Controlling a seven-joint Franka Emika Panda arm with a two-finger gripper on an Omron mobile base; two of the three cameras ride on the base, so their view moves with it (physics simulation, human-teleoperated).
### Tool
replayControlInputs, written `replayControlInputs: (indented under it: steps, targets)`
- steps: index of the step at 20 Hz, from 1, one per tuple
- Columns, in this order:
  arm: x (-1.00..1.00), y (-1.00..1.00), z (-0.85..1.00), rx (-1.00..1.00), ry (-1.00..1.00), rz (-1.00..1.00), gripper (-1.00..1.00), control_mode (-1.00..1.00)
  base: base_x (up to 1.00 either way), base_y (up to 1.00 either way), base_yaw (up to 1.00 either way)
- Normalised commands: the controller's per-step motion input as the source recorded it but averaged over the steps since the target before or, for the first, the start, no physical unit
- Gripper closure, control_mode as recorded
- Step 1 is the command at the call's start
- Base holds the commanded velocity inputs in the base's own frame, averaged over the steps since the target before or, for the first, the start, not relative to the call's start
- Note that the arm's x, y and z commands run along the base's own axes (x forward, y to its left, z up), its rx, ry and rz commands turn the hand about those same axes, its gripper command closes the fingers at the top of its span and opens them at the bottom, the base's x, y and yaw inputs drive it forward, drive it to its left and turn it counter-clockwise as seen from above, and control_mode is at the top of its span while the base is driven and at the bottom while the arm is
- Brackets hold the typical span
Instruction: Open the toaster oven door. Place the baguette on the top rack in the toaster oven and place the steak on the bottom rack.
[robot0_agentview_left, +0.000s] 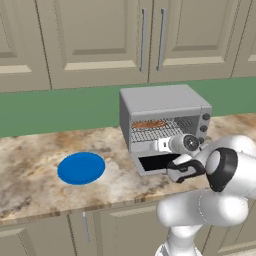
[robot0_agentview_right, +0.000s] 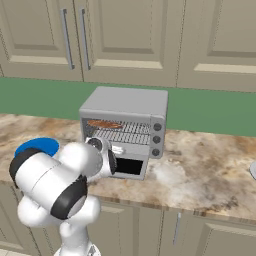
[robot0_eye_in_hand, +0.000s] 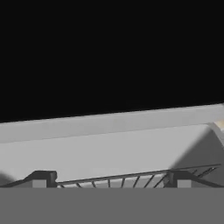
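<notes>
On the marbled bench (robot0_agentview_left: 30, 170), in the left base view, the toaster oven (robot0_agentview_left: 162, 102) stands with its door (robot0_agentview_left: 155, 162) folded down. The baguette (robot0_agentview_left: 149, 124) lies on the top rack (robot0_agentview_left: 167, 122). A blue plate (robot0_agentview_left: 81, 168) sits well to the left. The arm reaches toward the oven's lower opening.

In the right base view, the baguette (robot0_agentview_right: 105, 124) lies on the upper shelf, knobs (robot0_agentview_right: 157, 133) at the front right.

In the hand view, the end effector (robot0_eye_in_hand: 109, 178) is spread wide, holding nothing, its fingertips (robot0_eye_in_hand: 43, 178) just over a wire rack (robot0_eye_in_hand: 131, 177) inside the grey cavity.
</notes>
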Motion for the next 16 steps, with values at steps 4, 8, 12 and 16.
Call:
replayControlInputs:
  steps: [4, 8, 12, 16]
  targets:
    - [0.09, -0.50, 0.09, 0.00, -0.02, 0.26, -1.00, -1.00, 0.00, 0.00, 0.00]
    - [0.69, -0.29, 0.30, 0.00, 0.00, 0.24, -1.00, -1.00, 0.00, 0.00, 0.00]
    - [0.73, -0.15, 0.13, 0.00, 0.00, 0.21, -1.00, -1.00, 0.00, 0.00, 0.00]
    - [0.43, -0.18, 0.07, 0.00, 0.00, 0.17, -1.00, -1.00, 0.00, 0.00, 0.00]
